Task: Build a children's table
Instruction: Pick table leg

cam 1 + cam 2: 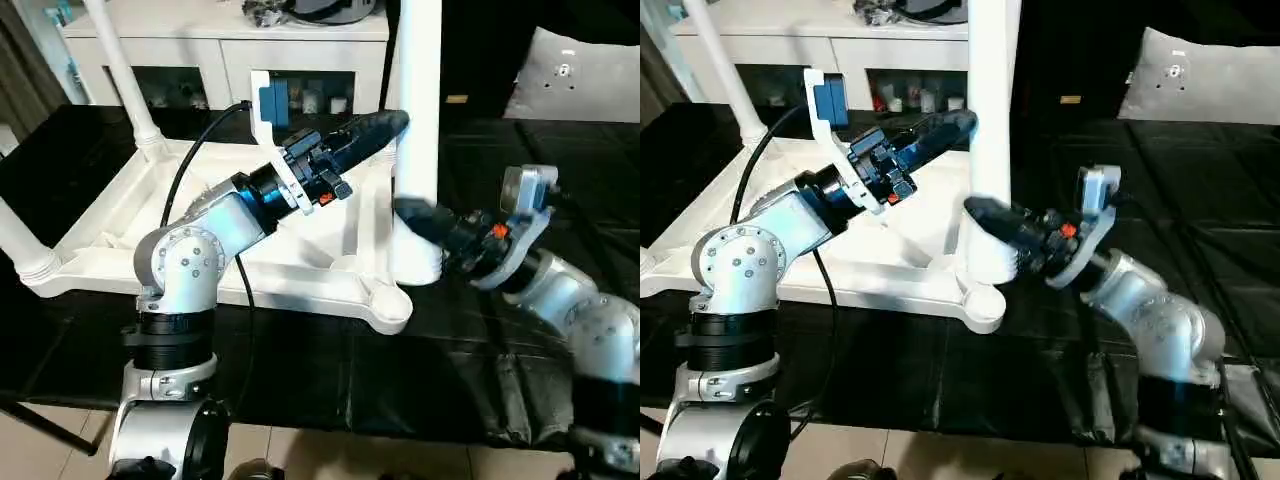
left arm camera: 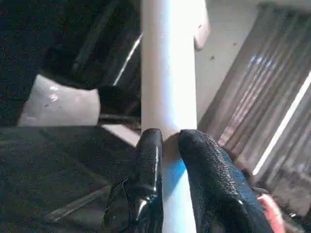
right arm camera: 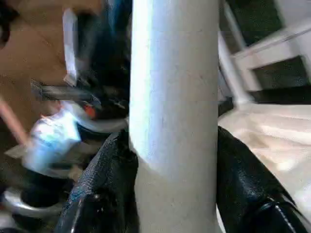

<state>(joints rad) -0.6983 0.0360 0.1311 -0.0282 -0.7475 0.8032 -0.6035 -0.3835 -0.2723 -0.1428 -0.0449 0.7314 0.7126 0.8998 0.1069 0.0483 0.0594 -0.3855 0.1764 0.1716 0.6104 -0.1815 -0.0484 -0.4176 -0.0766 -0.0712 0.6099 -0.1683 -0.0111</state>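
The children's table top (image 1: 300, 272) lies upside down on the black work table, ribbed side up. One white leg (image 1: 418, 120) is held upright at the near right corner, not yet in the socket (image 1: 392, 305). My right gripper (image 1: 410, 212) is shut on this leg near its lower end, a black finger on each side (image 3: 104, 170). My left gripper (image 1: 395, 122) reaches over the top and rests its fingertips (image 2: 151, 141) against the same leg higher up, slightly apart and not around it. Two more legs rise from the far left corner (image 1: 125, 70) and the near left corner (image 1: 20, 245).
A white cabinet (image 1: 220, 45) with open shelves stands behind the work table. A pale cushion (image 1: 580, 75) lies at the back right. The black cover (image 1: 400, 385) runs to the table's front edge, with light floor below.
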